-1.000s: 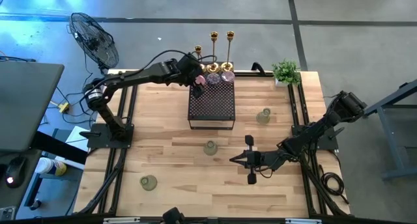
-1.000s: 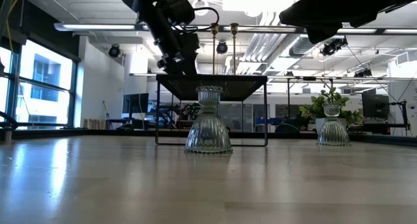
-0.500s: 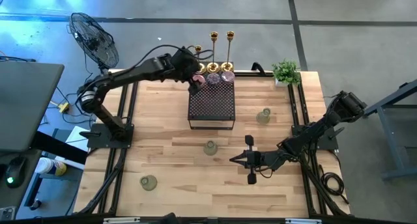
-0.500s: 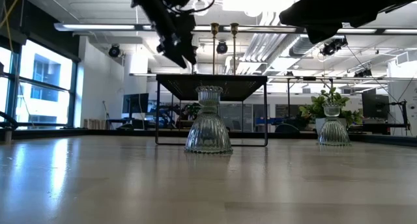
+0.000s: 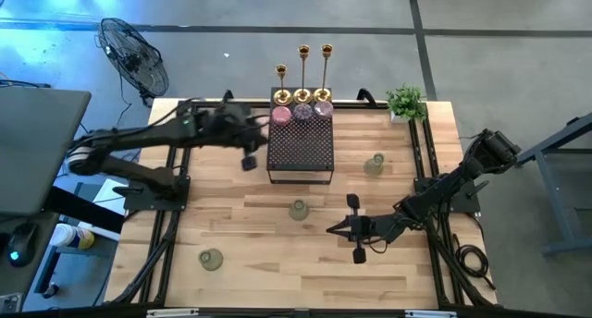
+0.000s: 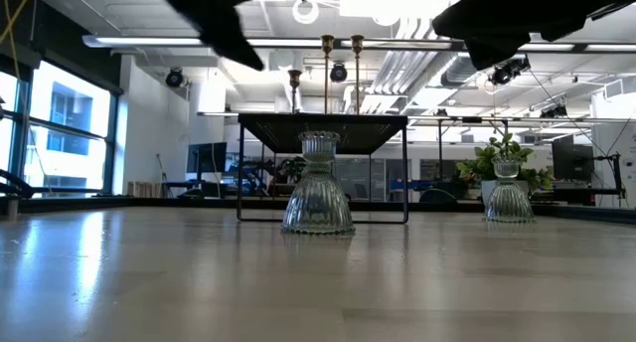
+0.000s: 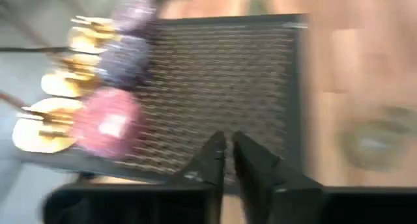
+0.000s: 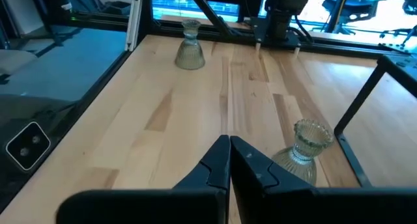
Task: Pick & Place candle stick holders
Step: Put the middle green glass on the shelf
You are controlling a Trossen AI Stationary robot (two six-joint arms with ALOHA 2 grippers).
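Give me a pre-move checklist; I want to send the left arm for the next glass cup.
1. Left pincer empty: ok, fingers together, holding nothing.
2. Left pincer off the stand: ok, beside its left edge.
3. Pink and purple cups seated on the stand's far end: ok, three in a row.
4. Green cups free on the table: ok, middle one stands alone.
5. Right pincer out of the way: cannot tell, it rests shut near that cup.

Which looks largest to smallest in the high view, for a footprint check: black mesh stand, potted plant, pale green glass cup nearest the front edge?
1. Black mesh stand
2. Potted plant
3. Pale green glass cup, smallest; its size is similar to the other two on the table.
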